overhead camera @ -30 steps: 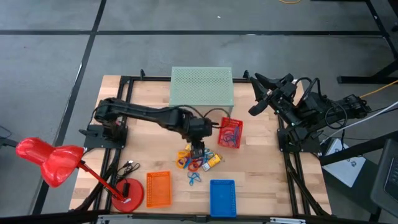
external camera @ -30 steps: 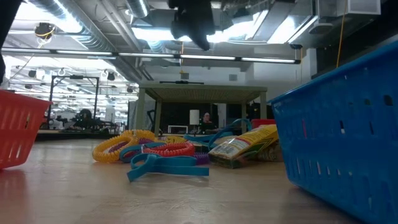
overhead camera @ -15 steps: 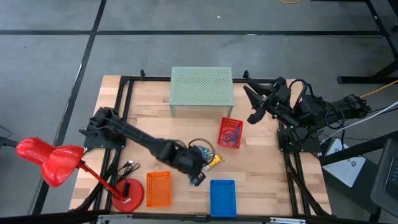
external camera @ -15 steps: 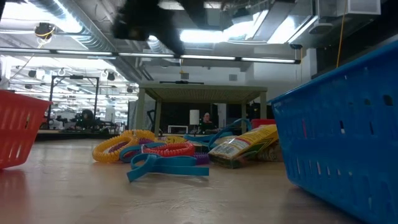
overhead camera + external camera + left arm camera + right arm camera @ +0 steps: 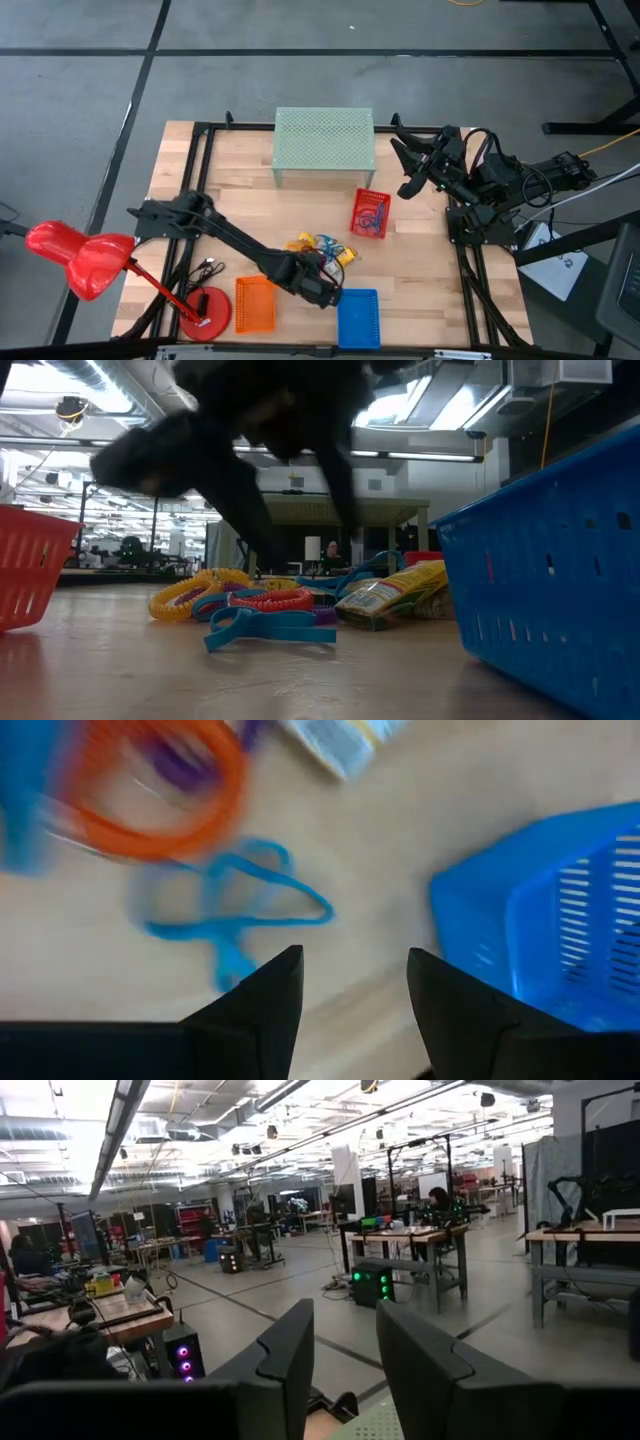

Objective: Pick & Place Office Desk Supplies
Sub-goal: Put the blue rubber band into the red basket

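Note:
The office desk supplies lie in a loose pile (image 5: 320, 248) mid-table: orange and red rings (image 5: 270, 598), a yellow-and-silver block (image 5: 395, 592) and blue clips. One blue loop clip (image 5: 230, 910) lies flat on the wood nearer the front. My left gripper (image 5: 325, 293) hangs open just above the table beside the blue basket's (image 5: 358, 318) far left corner. In the left wrist view the gripper (image 5: 355, 985) has that clip just ahead of its fingers. My right gripper (image 5: 410, 170) waits raised at the far right, open, with nothing between its fingers (image 5: 290, 1360).
An orange basket (image 5: 254, 303) stands left of the blue one. A small red basket (image 5: 371, 213) holding blue clips stands right of the pile. A green mesh shelf (image 5: 324, 140) is at the far edge. A red desk lamp (image 5: 80, 260) has its base (image 5: 205, 310) at the near left.
My left gripper has swung from above the pile toward the table's near edge and come down, rolling its wrist as it went, to a place over the loose blue clip by the blue basket. My right gripper has tipped slightly in place. The supplies have not moved.

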`<state>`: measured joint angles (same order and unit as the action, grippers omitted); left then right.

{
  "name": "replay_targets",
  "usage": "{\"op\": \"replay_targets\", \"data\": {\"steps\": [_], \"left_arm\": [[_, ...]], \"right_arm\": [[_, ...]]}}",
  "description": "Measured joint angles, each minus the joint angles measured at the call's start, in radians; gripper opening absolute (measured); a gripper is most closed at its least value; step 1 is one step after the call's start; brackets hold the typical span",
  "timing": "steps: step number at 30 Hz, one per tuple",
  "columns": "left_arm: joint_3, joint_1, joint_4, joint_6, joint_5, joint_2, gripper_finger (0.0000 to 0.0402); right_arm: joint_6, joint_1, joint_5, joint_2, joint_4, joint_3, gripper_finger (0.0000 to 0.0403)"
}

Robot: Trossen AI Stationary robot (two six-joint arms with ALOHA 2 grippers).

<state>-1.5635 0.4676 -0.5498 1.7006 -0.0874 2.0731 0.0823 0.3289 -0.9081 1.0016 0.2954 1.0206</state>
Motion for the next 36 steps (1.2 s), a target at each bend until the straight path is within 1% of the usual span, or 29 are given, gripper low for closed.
{"op": "replay_targets", "data": {"steps": [3, 6, 10, 13, 19, 24, 28, 36], "left_arm": [[0.002, 0.019, -0.004, 0.038, 0.036, 0.043, 0.0175], [0.0, 0.041, -0.045, 0.064, 0.071, 0.044, 0.0175], [-0.002, 0.064, -0.069, 0.096, 0.057, 0.029, 0.0175], [-0.035, 0.071, -0.108, 0.095, 0.039, 0.015, 0.0175], [-0.107, 0.064, -0.21, 0.03, 0.021, 0.014, 0.0175], [-0.104, 0.06, -0.3, 0.016, 0.027, 0.014, 0.0175], [-0.091, 0.06, -0.337, 0.02, 0.017, 0.015, 0.0175], [-0.092, 0.045, -0.306, 0.008, -0.003, 0.019, 0.0175]], "right_arm": [[-0.045, 0.0, -0.008, 0.0, -0.005, 0.0, 0.0114], [-0.078, 0.0, 0.001, 0.0, -0.022, 0.0, 0.0114], [-0.09, 0.0, 0.008, 0.0, -0.038, 0.0, 0.0114], [-0.101, 0.0, 0.008, 0.0, -0.038, 0.0, 0.0114], [-0.147, 0.0, 0.008, 0.0, -0.036, 0.0, 0.0114], [-0.149, 0.0, 0.008, 0.0, -0.038, 0.0, 0.0114], [-0.15, 0.0, 0.011, 0.0, -0.038, 0.0, 0.0114], [-0.149, 0.0, 0.011, 0.0, -0.038, 0.0, 0.0114]]}}
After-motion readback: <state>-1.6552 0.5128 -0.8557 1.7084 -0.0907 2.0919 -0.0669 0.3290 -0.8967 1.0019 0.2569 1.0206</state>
